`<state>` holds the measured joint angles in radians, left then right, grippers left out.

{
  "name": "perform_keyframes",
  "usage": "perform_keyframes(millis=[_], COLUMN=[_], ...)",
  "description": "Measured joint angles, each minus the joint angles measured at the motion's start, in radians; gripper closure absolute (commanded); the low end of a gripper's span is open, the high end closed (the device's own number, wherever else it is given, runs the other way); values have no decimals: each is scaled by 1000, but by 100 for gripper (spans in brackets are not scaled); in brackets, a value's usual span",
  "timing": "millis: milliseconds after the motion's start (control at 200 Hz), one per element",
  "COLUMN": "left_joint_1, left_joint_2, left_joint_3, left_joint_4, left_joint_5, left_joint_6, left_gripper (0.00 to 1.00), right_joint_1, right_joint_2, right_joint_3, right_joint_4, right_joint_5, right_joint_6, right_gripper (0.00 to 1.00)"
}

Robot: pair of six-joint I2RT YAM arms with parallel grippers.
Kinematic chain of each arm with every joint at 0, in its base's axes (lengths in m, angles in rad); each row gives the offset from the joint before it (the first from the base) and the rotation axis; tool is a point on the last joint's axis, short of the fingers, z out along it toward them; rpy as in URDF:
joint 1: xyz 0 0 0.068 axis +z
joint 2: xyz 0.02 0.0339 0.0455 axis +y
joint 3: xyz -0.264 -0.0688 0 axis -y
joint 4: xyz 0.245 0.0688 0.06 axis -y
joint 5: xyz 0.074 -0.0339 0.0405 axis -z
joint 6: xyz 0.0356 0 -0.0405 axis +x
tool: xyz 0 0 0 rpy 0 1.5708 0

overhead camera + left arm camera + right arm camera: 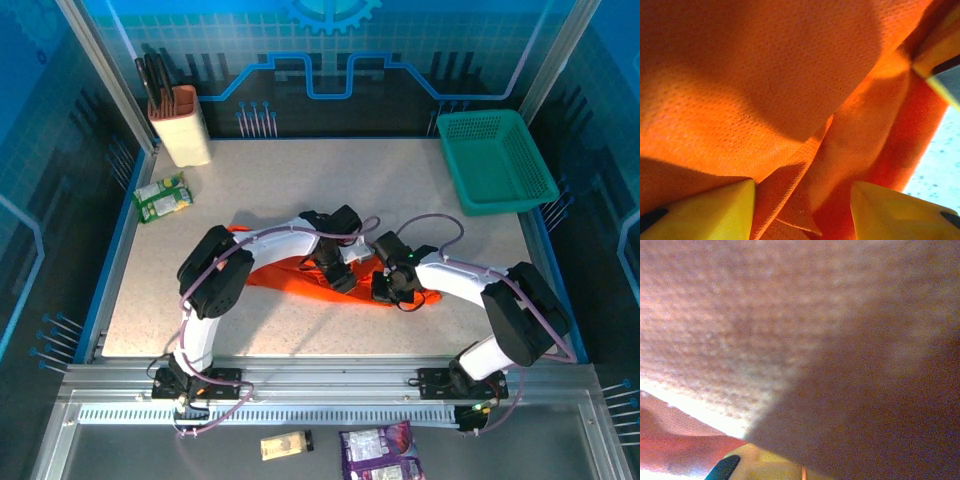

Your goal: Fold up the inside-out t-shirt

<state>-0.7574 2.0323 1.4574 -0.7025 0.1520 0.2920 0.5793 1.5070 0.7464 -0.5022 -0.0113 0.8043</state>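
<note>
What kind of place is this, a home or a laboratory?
Most likely a robot laboratory cell: a speckled table enclosed by an aluminium frame and blue printed wall panels.

Premises were a robotics laboratory cell. Two arms, the left arm (pixel 215 270) and the right arm (pixel 510 310), were bolted to an aluminium rail (pixel 330 385) at the near edge of a speckled table (pixel 330 180) - fenced by aluminium posts (pixel 100 70), with far blue panels (pixel 330 50) printed with circuit-and-gear graphics.

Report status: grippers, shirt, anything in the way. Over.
Left gripper open, shirt folds between fingers. Right gripper shut on shirt. It lies bunched between arms, not folded. Basket at far right corner, apart.
</note>
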Motion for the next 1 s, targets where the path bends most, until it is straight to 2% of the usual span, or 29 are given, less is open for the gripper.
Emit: perform_keyframes(millis=[115,230,305,405,635,785,860,931,1001], left_joint_1=[-7,-5,3,27,148,228,256,271,273], left_joint_2=[10,13,13,0,-106,-157,-162,-162,-162], left_joint_3=[4,24,35,36,32,10,-16,-45,-68], left_joint_4=[1,1,5,16,69,137,180,223,257], left_joint_5=[-97,-173,-177,-124,101,317,426,502,551], left_joint_6=[8,20,13,-20,-131,-232,-291,-344,-386], left_gripper=[57,81,90,98,100,98,92,74,67], right_joint_1=[-3,-12,-23,-39,-94,-103,-103,-105,-108], right_joint_2=[-8,-16,-23,-36,-79,-81,-88,-111,-163], right_joint_3=[-8,-16,-23,-35,-71,-69,-66,-65,-65], right_joint_4=[7,10,11,10,6,-6,-32,-53,-61], right_joint_5=[0,1,3,6,4,8,19,18,8], right_joint_6=[0,-1,-5,-17,-53,-65,-72,-84,-90], right_gripper=[91,92,93,93,93,93,90,86,82])
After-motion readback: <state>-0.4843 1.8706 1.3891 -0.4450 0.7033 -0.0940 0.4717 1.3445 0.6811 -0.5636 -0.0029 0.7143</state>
